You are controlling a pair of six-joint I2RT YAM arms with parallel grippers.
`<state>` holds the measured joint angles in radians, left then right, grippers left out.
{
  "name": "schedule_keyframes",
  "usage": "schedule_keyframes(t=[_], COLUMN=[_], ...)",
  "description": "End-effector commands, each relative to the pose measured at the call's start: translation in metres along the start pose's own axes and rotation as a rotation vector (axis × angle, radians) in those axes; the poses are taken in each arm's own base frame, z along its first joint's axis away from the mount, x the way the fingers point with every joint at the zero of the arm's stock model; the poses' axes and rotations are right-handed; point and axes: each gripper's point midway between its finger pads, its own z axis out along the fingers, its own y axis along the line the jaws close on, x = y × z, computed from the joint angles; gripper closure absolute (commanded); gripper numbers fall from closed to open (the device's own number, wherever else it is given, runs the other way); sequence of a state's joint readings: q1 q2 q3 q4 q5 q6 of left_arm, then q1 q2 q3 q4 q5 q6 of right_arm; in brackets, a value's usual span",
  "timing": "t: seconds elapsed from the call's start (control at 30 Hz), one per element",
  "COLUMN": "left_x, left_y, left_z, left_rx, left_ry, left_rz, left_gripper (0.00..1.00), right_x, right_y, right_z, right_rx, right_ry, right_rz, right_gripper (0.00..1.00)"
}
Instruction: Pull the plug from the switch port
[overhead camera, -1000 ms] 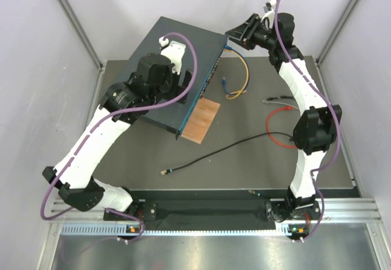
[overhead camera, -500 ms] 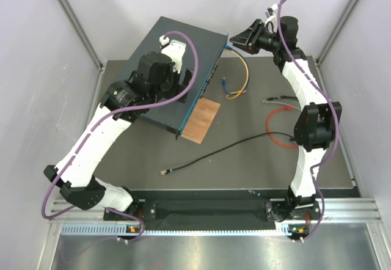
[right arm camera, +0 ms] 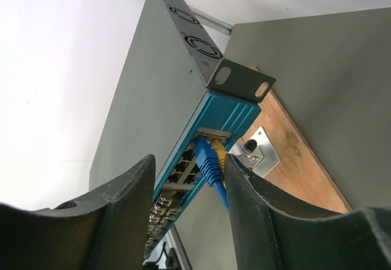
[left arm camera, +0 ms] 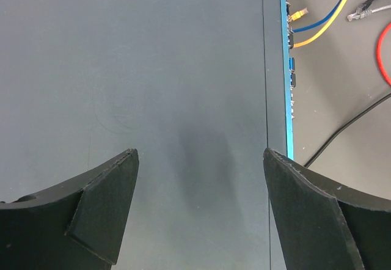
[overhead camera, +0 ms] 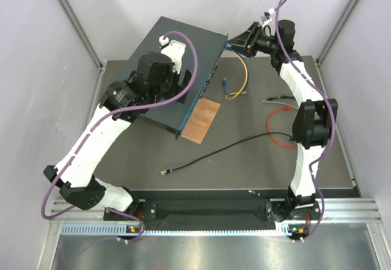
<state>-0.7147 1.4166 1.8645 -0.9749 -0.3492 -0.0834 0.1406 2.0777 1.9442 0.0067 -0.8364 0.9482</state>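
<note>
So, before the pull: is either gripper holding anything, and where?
Nothing. Left gripper open over the switch; right gripper open at the blue plug, not gripping.

right claw [overhead camera: 234,40] moved down, still at switch [overhead camera: 183,38] corner

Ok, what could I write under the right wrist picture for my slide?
The open right pincer frames the blue plug sitting in the switch port.

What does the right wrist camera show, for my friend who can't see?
The right gripper stands open, a black finger on each side of a blue plug in the switch. A yellow plug sits beside it, and a brown board shows to the right.
</note>
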Motion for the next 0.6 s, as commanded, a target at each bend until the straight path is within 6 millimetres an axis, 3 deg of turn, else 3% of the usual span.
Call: schedule_keyframes(t=[0.0, 0.3, 0.57], left_x=[-0.010, -0.010, -0.008], left_y=[0.004, 0.004, 0.005], left_z=[-0.006, -0.007, -0.008], left_rx=[-0.005, -0.007, -0.009], left_ry=[-0.028, -0.028, -0.024], left_rz=[-0.012, -0.007, -0.009], left_gripper=[0.12, 0.12, 0.12], right_x=[0.003, 0.004, -0.003], right_y=[0.001, -0.011, 0.006], right_z=[0.006, 0.009, 0.008], right_rx=[-0.047, -0.030, -0.083], right_ry=[0.029, 0.045, 0.011], right_rz=[0.005, -0.010, -0.004], right_gripper=[0.51, 0.52, 0.52])
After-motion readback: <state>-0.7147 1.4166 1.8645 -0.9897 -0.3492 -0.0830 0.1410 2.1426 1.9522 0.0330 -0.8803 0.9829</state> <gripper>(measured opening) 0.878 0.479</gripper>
